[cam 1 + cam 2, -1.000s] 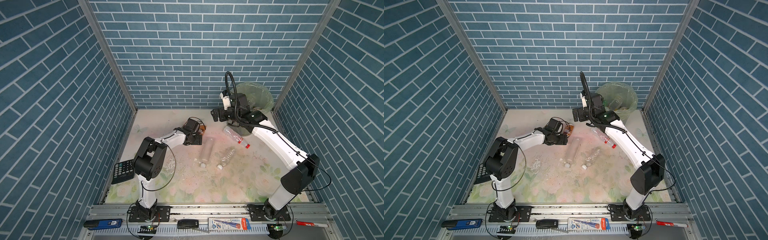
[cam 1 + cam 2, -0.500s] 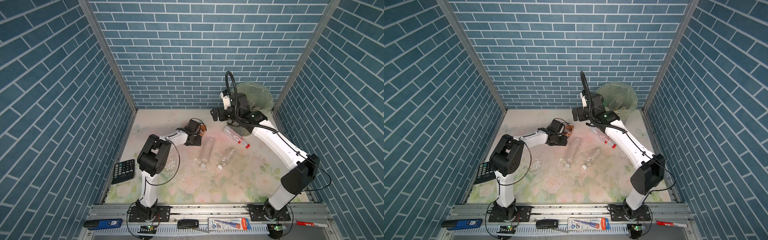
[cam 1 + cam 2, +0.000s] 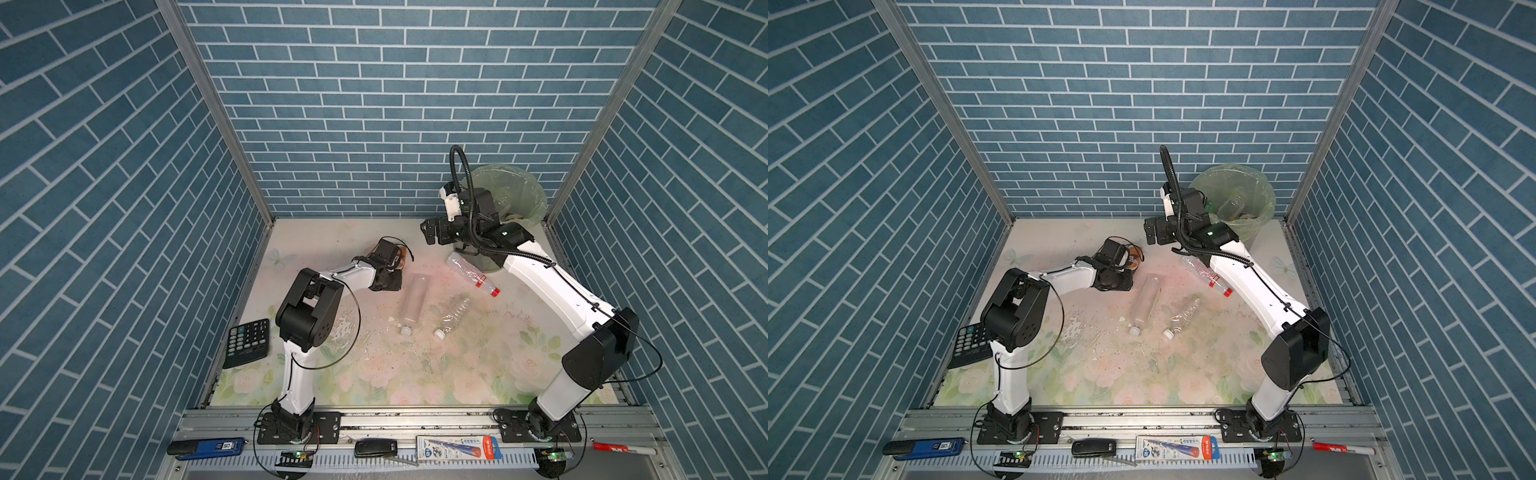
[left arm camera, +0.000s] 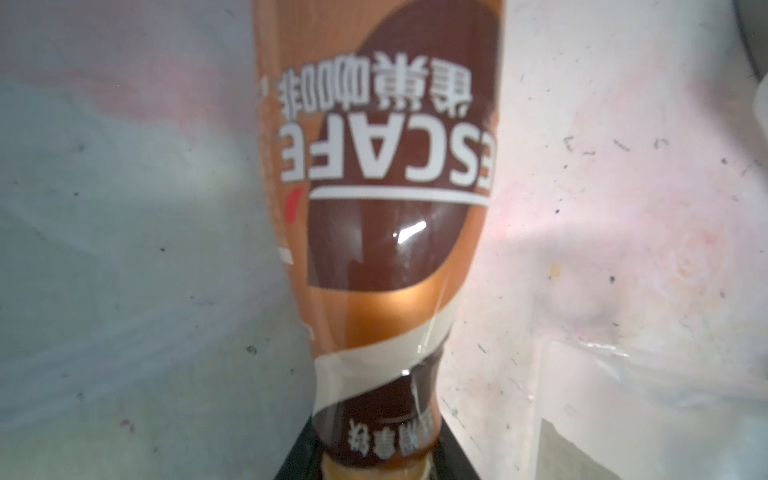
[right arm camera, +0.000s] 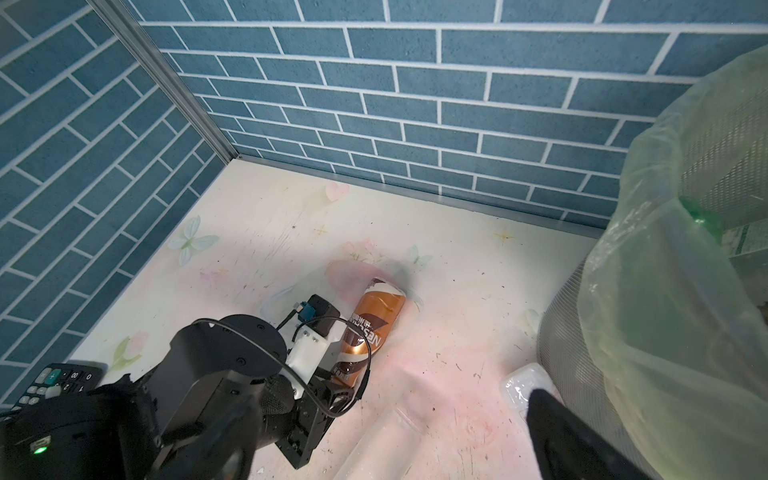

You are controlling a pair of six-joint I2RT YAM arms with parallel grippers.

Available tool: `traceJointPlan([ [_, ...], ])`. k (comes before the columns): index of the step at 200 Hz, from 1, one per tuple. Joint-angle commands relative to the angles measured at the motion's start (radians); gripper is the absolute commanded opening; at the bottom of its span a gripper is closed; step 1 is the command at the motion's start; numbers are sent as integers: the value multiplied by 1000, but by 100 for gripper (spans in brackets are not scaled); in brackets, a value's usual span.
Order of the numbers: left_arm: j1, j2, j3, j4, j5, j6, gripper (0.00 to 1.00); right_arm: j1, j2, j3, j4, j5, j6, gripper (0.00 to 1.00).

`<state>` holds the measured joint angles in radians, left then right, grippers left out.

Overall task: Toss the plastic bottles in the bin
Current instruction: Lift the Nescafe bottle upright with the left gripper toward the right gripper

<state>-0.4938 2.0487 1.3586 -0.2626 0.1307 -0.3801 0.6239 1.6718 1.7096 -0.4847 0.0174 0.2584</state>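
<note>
A brown coffee bottle (image 3: 401, 262) (image 3: 1134, 255) lies on the floral mat left of centre. My left gripper (image 3: 395, 272) (image 4: 376, 465) is shut on its neck, with a dark finger (image 4: 299, 461) on either side; the right wrist view shows that grip on the bottle (image 5: 376, 320) too. In both top views three clear bottles lie mid-mat: a red-capped one (image 3: 471, 274), a tall white-capped one (image 3: 413, 303) and a crumpled one (image 3: 453, 316). My right gripper (image 3: 428, 235) hangs open and empty beside the bin (image 3: 528, 195) (image 3: 1262, 187), which holds bottles.
A black calculator (image 3: 247, 343) lies at the mat's left edge behind my left arm. On the front rail lie a blue tool (image 3: 205, 446), a black fob (image 3: 376, 448), a flat pack (image 3: 457, 442) and a red marker (image 3: 619, 449). Brick walls close three sides.
My left gripper has closed on the brown bottle's neck, and the left arm's elbow has swung rightward. The right arm has not moved.
</note>
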Motion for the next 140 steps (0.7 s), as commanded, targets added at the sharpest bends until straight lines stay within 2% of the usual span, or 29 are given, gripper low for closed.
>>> traceJointPlan([
  [1,12,-46,-49,73,53,-14,34,4,-35,-26,12,-4,24,99],
  [55,42,-234,-227,373,235,-107,34,-2,-33,-51,39,-26,80,99],
  [140,47,-426,-367,628,347,-232,34,-33,74,15,110,-233,246,99],
])
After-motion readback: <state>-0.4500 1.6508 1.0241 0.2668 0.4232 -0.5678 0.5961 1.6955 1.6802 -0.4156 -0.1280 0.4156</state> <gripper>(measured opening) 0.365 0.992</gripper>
